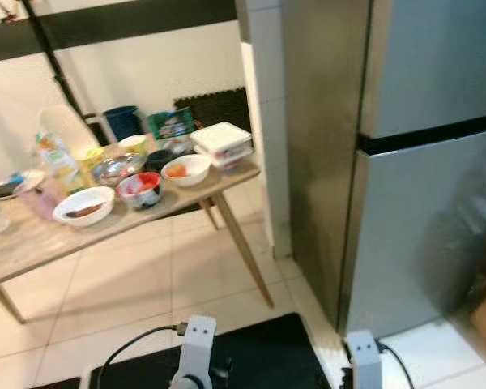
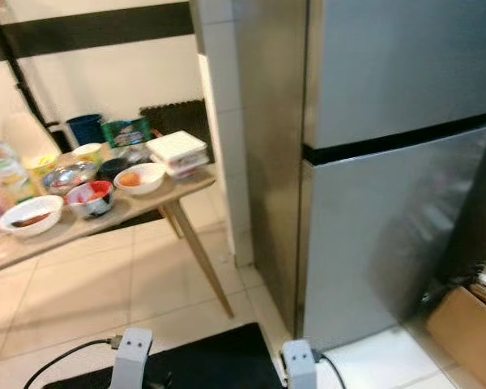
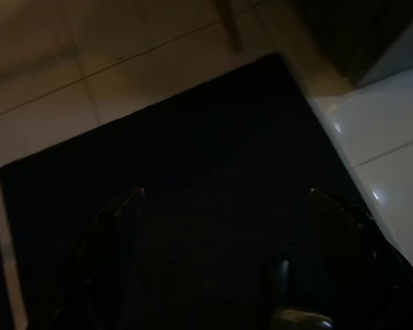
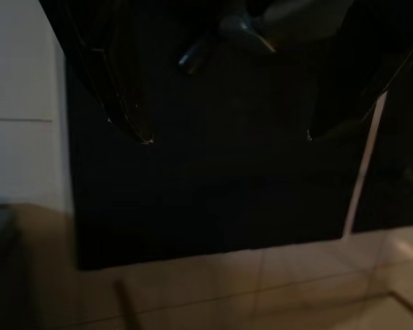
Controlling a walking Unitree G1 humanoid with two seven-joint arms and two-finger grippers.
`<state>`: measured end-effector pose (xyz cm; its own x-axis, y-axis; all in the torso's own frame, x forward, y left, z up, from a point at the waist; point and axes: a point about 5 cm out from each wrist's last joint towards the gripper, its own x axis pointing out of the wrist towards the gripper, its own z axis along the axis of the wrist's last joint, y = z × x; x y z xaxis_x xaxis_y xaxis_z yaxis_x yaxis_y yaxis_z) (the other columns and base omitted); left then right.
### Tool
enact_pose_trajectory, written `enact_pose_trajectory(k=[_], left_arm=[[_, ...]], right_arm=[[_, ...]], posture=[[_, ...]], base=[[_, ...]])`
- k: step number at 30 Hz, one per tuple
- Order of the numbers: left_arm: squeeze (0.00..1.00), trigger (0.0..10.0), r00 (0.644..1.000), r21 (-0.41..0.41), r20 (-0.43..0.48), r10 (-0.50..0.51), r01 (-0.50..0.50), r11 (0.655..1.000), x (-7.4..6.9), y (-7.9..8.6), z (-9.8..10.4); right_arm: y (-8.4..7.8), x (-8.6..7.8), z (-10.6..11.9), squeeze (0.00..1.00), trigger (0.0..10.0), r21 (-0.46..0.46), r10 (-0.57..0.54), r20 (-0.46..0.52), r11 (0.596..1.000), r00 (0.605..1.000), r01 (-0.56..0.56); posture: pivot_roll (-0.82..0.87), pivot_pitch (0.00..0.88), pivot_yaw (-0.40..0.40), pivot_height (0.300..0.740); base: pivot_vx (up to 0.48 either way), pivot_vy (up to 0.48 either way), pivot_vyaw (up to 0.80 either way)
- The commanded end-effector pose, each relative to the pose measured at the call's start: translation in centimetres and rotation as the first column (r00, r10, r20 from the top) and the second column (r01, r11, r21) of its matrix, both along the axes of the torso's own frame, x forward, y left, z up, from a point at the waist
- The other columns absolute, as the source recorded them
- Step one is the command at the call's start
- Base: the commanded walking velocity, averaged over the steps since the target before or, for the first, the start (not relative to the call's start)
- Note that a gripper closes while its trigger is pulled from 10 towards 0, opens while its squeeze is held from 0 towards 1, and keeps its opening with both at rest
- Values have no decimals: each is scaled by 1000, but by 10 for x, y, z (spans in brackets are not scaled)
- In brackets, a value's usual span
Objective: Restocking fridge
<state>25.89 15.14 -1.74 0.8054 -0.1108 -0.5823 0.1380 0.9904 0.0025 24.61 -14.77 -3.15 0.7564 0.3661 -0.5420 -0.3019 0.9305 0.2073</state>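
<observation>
Tiled kitchen floor [image 1: 130, 284] with a black mat [image 1: 259, 348]; closed fridge [image 2: 389, 162] beside a table [image 1: 32, 239] of bowls [image 1: 185, 169]. Left gripper [image 3: 224, 196] and right gripper [image 4: 227, 137] hang spread, empty.

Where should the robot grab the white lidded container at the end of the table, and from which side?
Best to grip the white lidded container across its two long side walls, just under the lid, coming from above. It sits flat and low at the table corner nearest the fridge, with bowls crowding its other side, so the top is its freest approach. Both grippers are open over the black mat.
</observation>
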Motion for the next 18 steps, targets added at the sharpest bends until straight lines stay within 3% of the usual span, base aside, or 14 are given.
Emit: enact_pose_trajectory(k=[1, 6, 15, 18], left_arm=[[0, 10000, 1000, 4, 13, 9, -9, 1000, 1, 5, 2], [0, 10000, 998, -38, 58, 30, -28, 999, 4, 5, 7], [0, 10000, 996, -38, 26, 81, -80, 996, -8, 19, -3], [0, 10000, 993, 5, -21, 118, -118, 993, -20, 33, -17]], right_arm=[[0, -4, -3, 0, 10000, 6, -3, -14, 1000, 1000, 3], [-2, -2, -2, 0, 10000, -2, -18, -5, 1000, 1000, 18], [-10, -2, -2, 0, 10000, -28, -85, 6, 996, 996, 85], [-19, -2, -5, 0, 10000, -29, -146, -12, 989, 989, 146]], posture=[[-9, 76, 87, 717], [-8, 74, 85, 717], [-8, 60, 81, 717], [-8, 44, 72, 717]], base=[[0, 0, 788], [0, 0, 788], [0, 0, 788], [0, 0, 788]])
